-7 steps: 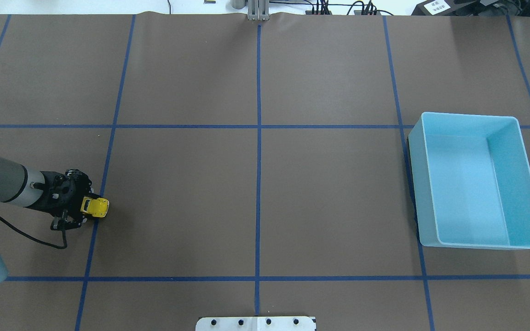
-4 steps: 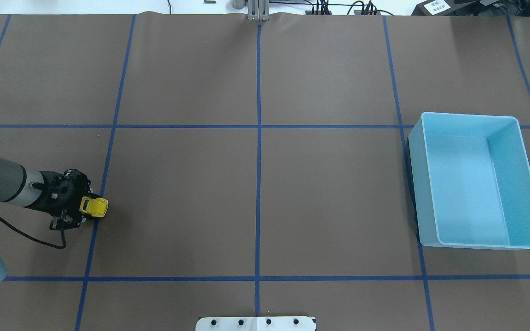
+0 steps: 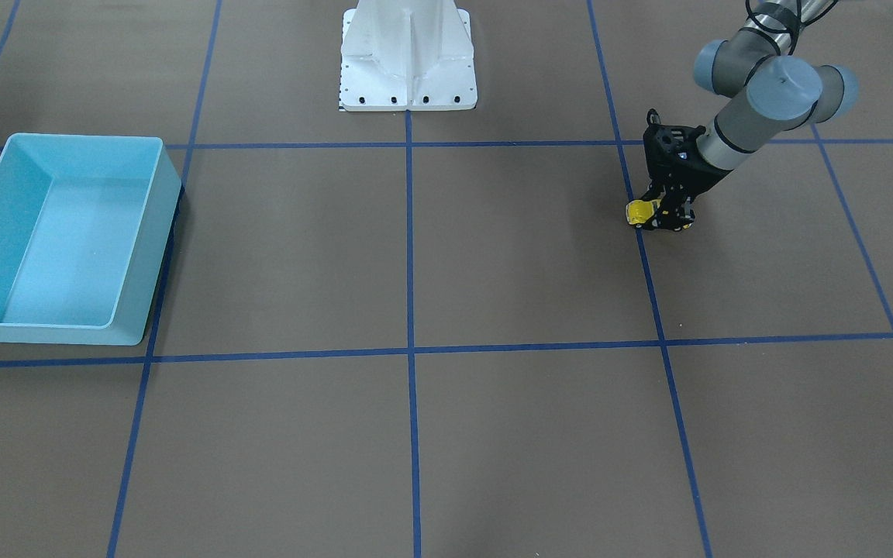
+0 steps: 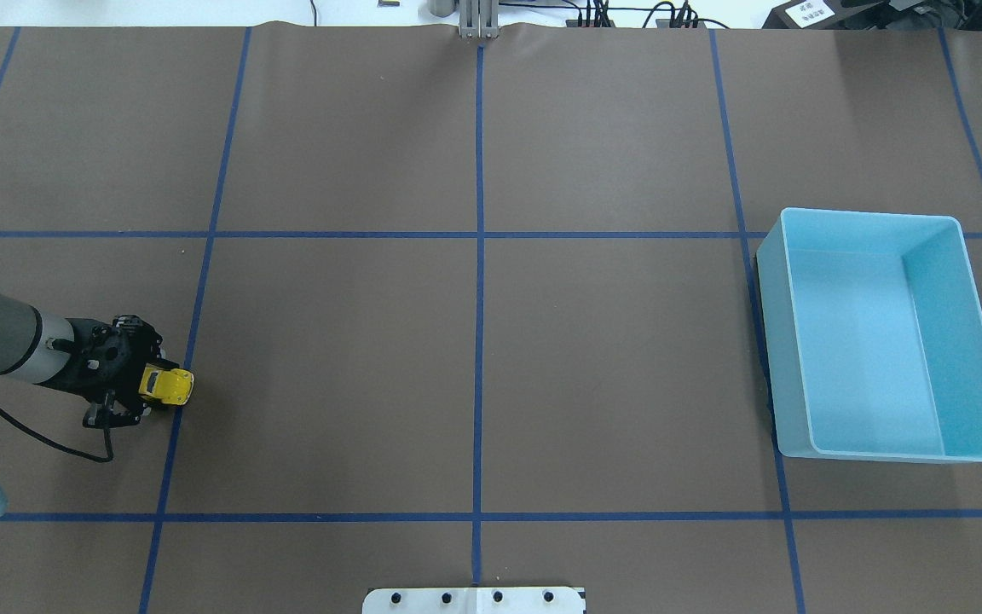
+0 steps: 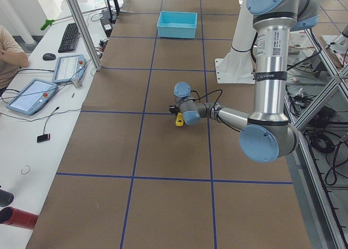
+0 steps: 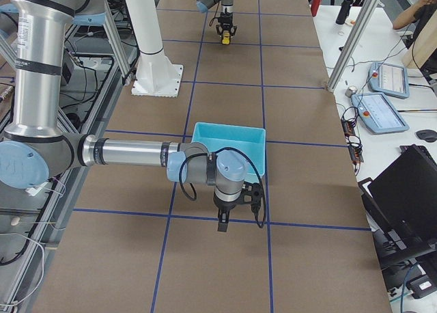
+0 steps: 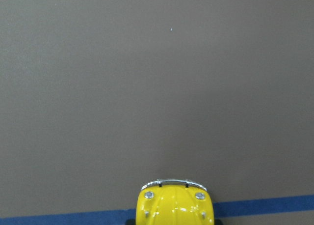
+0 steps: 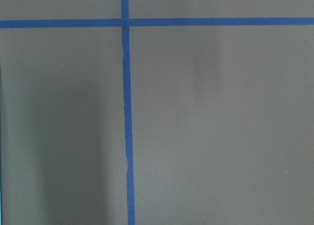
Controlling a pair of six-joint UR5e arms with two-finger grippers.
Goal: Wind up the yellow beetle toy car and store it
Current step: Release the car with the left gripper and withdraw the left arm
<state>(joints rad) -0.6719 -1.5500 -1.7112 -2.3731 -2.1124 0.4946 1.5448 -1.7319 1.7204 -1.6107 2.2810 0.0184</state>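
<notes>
The yellow beetle toy car [image 4: 170, 385] stands with its wheels on the brown table at the left, on a blue tape line. My left gripper [image 4: 148, 388] is shut on its rear half, reaching in low from the left edge. From the front, the yellow beetle toy car [image 3: 639, 211] sticks out of the left gripper [image 3: 660, 217]. The left wrist view shows only its hood and silver bumper [image 7: 174, 201] at the bottom edge. My right gripper [image 6: 224, 221] hangs low over the table just in front of the bin; I cannot tell whether it is open or shut.
A light blue bin [image 4: 870, 214] stands empty at the table's right side, far from the car, and shows as the light blue bin [image 3: 84, 138] at the left from the front. The robot's white base [image 3: 408, 54] is at the near middle. Blue tape lines grid the mat.
The left gripper has dragged the car a short way left along the table, toward the robot's left edge. The bin has not moved.
</notes>
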